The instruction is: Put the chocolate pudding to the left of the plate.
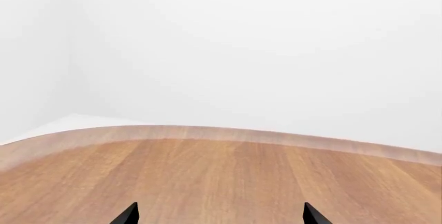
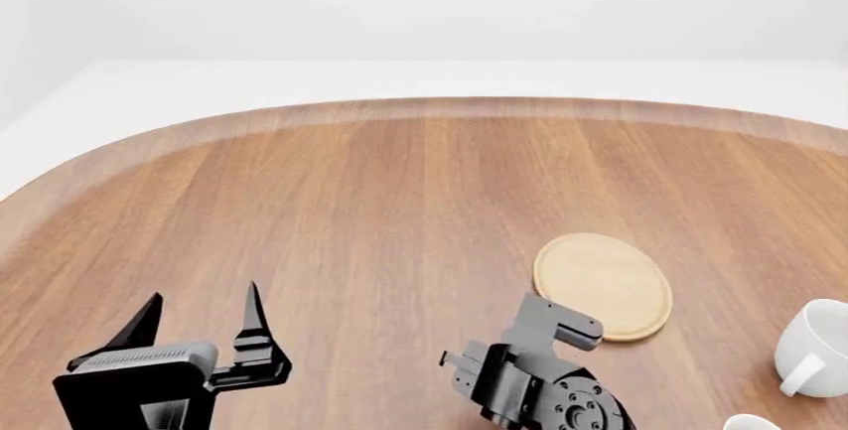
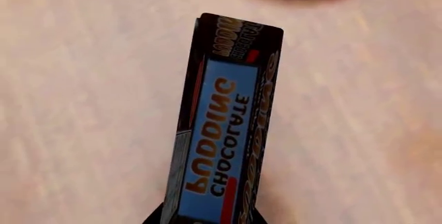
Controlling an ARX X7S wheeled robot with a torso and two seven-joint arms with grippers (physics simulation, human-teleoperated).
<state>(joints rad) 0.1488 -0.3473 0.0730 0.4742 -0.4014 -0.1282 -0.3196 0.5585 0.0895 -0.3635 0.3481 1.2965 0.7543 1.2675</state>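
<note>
The right tool (image 3: 207, 219) clenches the chocolate pudding (image 3: 224, 120), a dark carton with a blue face lettered "CHOCOLATE PUDDING", above the wooden worktop (image 2: 397, 202) just left of the round tan plate (image 2: 603, 284). The left tool (image 2: 199, 316) hangs released, prongs wide apart, touching nothing.

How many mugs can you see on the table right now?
2. A white mug stands right of the plate, near the head view's right edge. Only the rim of a second one shows at the bottom edge, nearer the robot. Others may sit out of view.
</note>
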